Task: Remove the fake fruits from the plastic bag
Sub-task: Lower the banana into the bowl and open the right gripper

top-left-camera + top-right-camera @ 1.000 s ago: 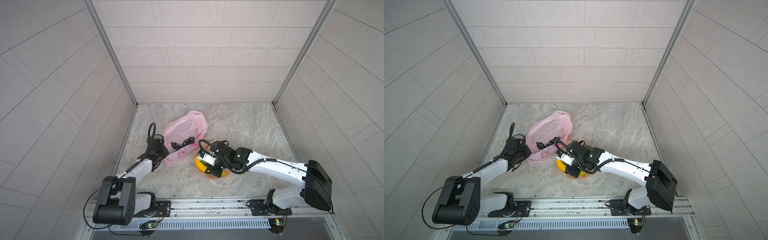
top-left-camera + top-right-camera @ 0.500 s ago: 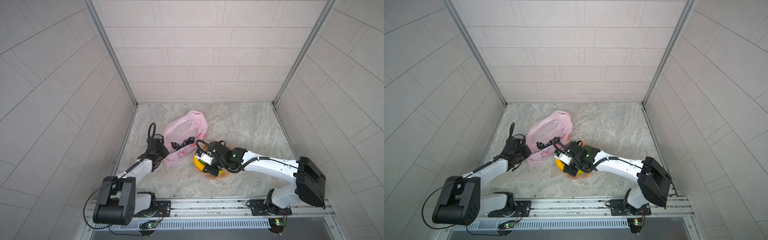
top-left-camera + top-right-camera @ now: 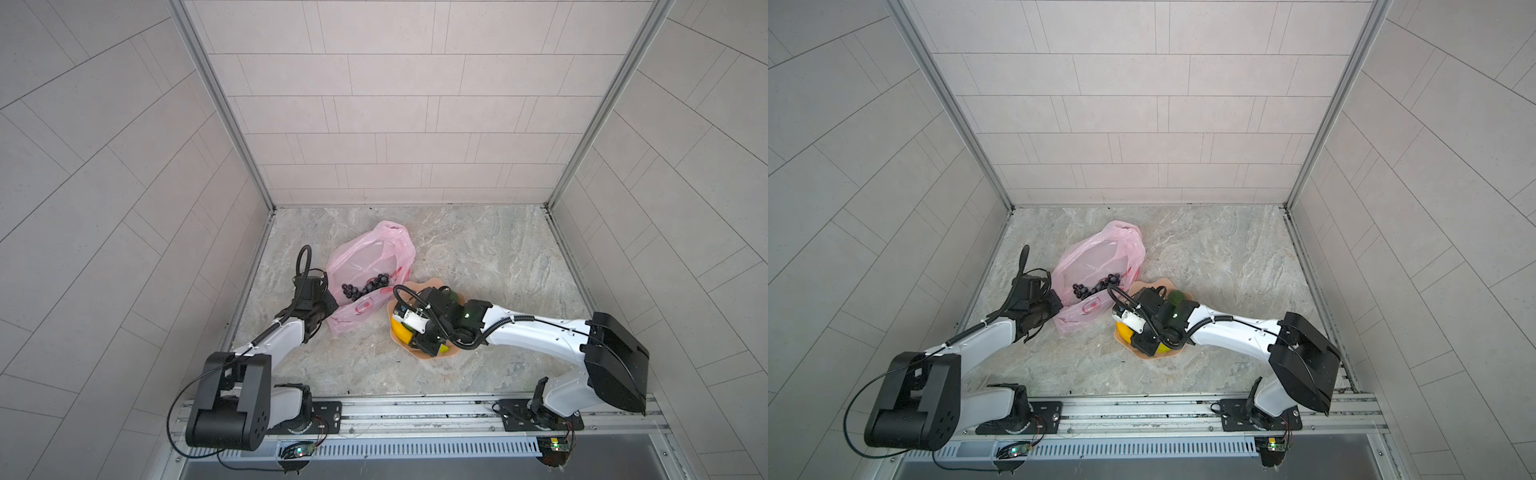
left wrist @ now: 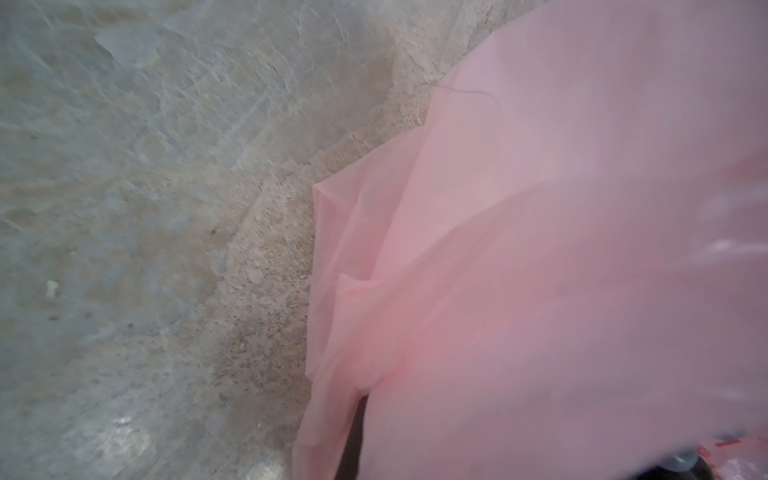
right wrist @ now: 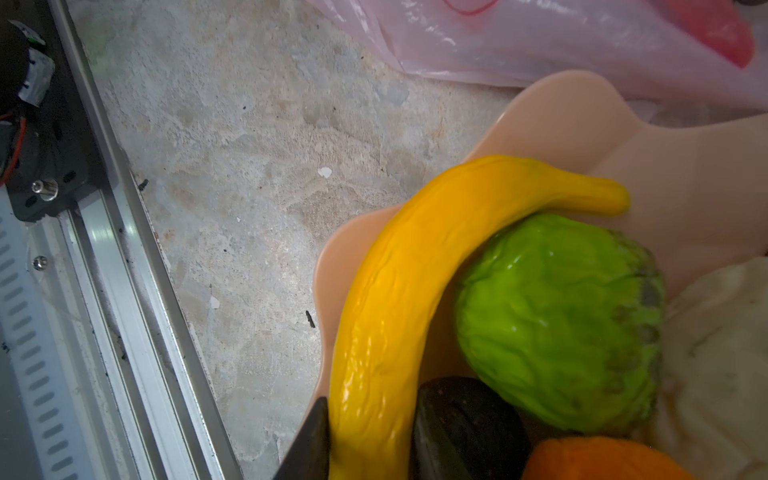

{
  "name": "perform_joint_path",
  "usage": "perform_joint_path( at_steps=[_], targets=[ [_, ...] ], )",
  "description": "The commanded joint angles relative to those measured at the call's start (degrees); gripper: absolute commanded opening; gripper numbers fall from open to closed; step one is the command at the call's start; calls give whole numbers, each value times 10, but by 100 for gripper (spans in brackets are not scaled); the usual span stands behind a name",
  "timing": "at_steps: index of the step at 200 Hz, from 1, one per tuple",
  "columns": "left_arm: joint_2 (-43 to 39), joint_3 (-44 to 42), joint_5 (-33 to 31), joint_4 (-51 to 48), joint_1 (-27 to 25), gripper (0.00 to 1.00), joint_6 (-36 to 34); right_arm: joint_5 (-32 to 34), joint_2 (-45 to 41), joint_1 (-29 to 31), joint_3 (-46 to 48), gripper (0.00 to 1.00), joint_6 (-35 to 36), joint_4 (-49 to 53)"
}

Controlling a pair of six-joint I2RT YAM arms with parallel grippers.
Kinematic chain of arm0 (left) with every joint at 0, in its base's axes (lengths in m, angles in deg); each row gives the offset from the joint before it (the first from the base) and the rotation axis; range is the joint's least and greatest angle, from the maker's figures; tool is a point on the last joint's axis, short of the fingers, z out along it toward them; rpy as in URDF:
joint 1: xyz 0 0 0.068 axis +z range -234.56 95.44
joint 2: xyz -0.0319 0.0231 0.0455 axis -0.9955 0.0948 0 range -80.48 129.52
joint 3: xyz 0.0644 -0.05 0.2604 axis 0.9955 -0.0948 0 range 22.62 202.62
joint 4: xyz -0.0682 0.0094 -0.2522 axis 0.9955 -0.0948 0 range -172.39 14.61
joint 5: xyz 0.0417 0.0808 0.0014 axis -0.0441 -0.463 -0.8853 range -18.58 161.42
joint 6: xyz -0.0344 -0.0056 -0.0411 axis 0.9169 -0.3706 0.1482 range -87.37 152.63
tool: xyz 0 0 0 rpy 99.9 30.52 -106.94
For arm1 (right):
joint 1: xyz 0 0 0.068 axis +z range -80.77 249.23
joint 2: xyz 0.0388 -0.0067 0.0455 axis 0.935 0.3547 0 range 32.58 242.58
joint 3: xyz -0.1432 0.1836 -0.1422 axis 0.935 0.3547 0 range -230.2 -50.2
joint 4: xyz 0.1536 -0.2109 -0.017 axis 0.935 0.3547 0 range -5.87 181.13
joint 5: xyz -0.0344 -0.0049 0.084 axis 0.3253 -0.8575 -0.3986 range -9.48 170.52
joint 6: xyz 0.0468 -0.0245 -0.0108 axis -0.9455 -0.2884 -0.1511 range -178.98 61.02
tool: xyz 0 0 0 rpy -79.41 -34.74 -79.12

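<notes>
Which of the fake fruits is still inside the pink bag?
The dark purple grape bunch, visible through the translucent pink plastic bag in both top views. The yellow banana, bumpy green fruit, dark avocado and orange lie in the peach scalloped bowl.

In both top views the left arm (image 3: 279, 337) (image 3: 984, 338) runs from its black shoulder at lower left up and rightward. Its white forearm is stretched out low, and its wrist sits left of centre. The left gripper (image 3: 319, 314) is closed on the edge of the bag (image 3: 365, 266). In the left wrist view one dark finger (image 4: 353, 436) shows at the bottom edge under pink film.

The right arm (image 3: 540, 334) (image 3: 1233, 334) reaches from lower right leftward, almost level, with its wrist just right of centre and bent down. The right gripper (image 3: 422, 347) points toward lower left. Two dark fingertips show at the bottom edge of the right wrist view, one on each side of the banana, so its jaws are apart by about the banana's width.
</notes>
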Motion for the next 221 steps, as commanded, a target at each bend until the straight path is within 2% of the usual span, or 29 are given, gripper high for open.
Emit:
perform_joint_path(
  at_steps=[1,61,97,126,153,180,197,221],
  targets=[
    [0,7,1,3,3,1,-4,5,-8,3,5,38,3,2],
    [4,8,18,13,3,2,-11,8,-34,3,-13,44,-7,20],
    [27,35,45,-12,-3,7,-34,69,-50,3,-57,47,-60,33],
    [16,57,15,-83,-9,26,-34,124,-38,3,-92,52,-113,16],
    [-5,74,-37,-146,-29,47,-22,187,15,0,-144,54,-145,26],
    [-46,90,-59,-231,-33,64,15,204,53,-7,-182,55,-161,27],
    [-82,95,-57,-265,-33,70,21,199,66,-8,-193,56,-165,17],
    [-100,104,-47,-294,-33,73,22,186,94,-8,-213,56,-159,12]
  ],
)
